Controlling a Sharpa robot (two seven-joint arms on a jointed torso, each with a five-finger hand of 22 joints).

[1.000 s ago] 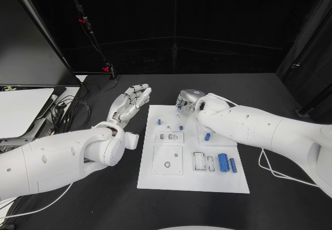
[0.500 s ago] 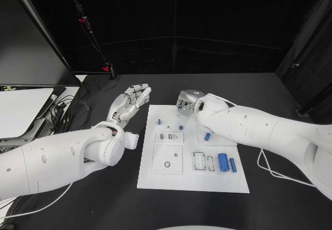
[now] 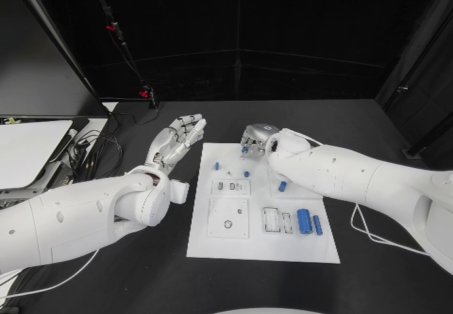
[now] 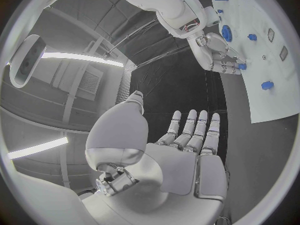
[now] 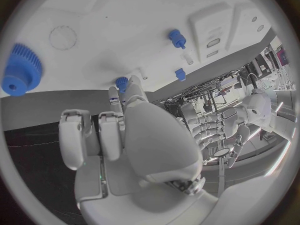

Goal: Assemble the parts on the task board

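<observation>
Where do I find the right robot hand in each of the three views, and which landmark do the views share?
Head view: the right robot hand sits at the far edge of the white task board.
Left wrist view: it is beyond the left robot hand, fingers down at the board's edge.
Right wrist view: it fills the middle, fingertips toward the board.
Shared landmark: the task board.

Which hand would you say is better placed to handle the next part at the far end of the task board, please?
The right hand: it is down at the far end of the task board, fingertips at a small blue part. The left hand is raised, fingers spread, beside the board, holding nothing.
</observation>
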